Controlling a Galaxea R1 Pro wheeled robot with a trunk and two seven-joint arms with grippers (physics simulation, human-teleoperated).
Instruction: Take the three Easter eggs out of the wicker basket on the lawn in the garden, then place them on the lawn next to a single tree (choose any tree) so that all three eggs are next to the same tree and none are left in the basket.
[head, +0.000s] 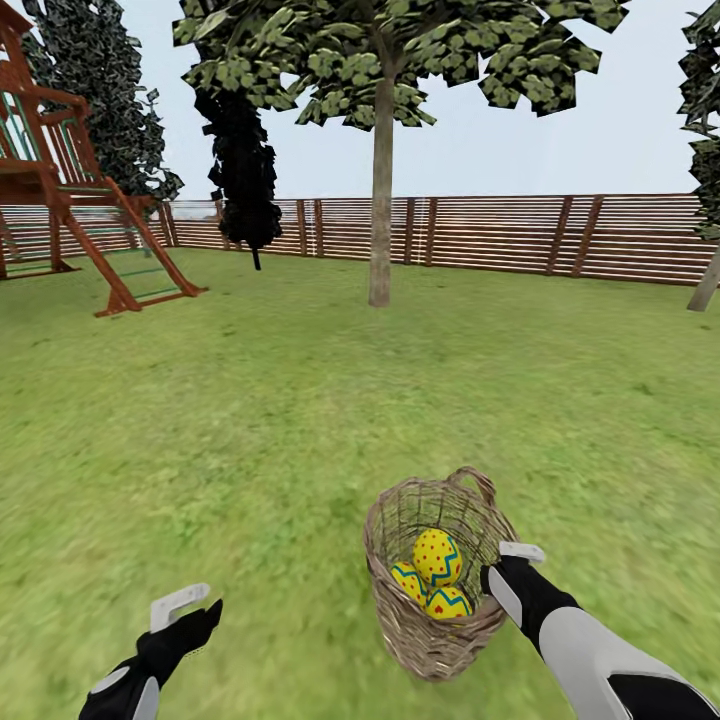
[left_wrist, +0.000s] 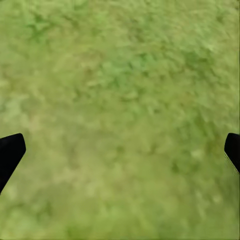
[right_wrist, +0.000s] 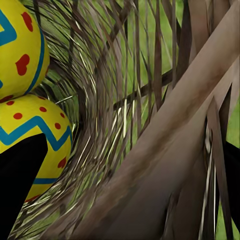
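The wicker basket (head: 432, 648) stands on the lawn (head: 250, 420) near the bottom of the head view, holding three yellow Easter eggs (head: 437, 556) with blue zigzags and red spots. My right gripper (head: 503, 566) is open astride the basket's right rim. In the right wrist view, one finger (right_wrist: 20, 190) is inside beside an egg (right_wrist: 35, 127), with the woven wall (right_wrist: 170, 130) between the fingers. My left gripper (head: 195, 612) hangs open over bare grass to the basket's left, nothing between its fingers (left_wrist: 10, 152). A tree (head: 381, 200) with a pale trunk stands straight ahead, far off.
A brown slat fence (head: 520, 235) closes the garden behind the tree. A wooden play frame with a ladder (head: 90, 210) stands at the far left, and a dark conifer (head: 245, 190) beside it. Open grass stretches from the basket to the tree.
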